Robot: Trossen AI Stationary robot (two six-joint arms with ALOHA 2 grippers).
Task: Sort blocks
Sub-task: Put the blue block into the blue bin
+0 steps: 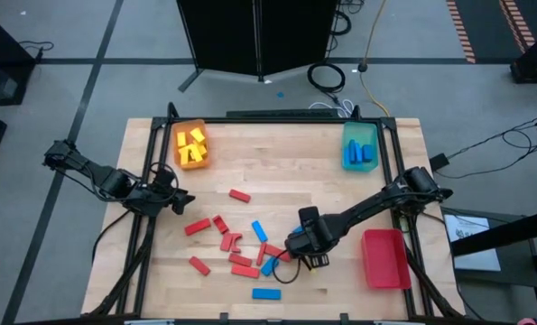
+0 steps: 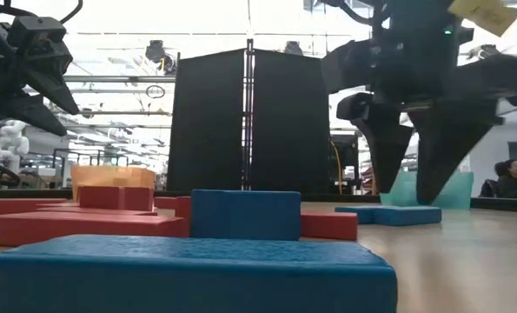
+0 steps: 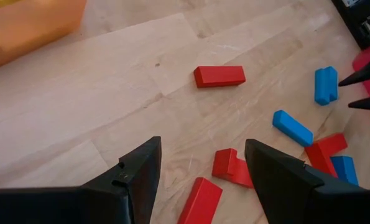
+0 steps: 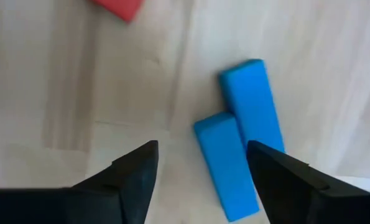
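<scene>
Red blocks (image 1: 229, 241) and blue blocks (image 1: 260, 230) lie scattered flat on the wooden table's middle. My right gripper (image 1: 297, 246) points down over their right end, open and holding nothing. In its wrist view two blue blocks (image 4: 237, 158) lie side by side on the wood below its fingers (image 4: 138, 171). The low view shows its fingertips (image 2: 406, 191) just above the table. My left gripper (image 1: 185, 200) hovers open at the table's left, facing the red blocks (image 3: 219, 76). Yellow blocks (image 1: 192, 144) lie in an orange tray, blue ones (image 1: 359, 152) in a teal tray.
The orange tray (image 1: 180, 158) stands at the far left and the teal tray (image 1: 347, 135) at the far right. A red tray (image 1: 385, 260) sits by the right edge near the front. One blue block (image 1: 266, 293) lies alone near the front edge. Bare wood stretches between the two far trays.
</scene>
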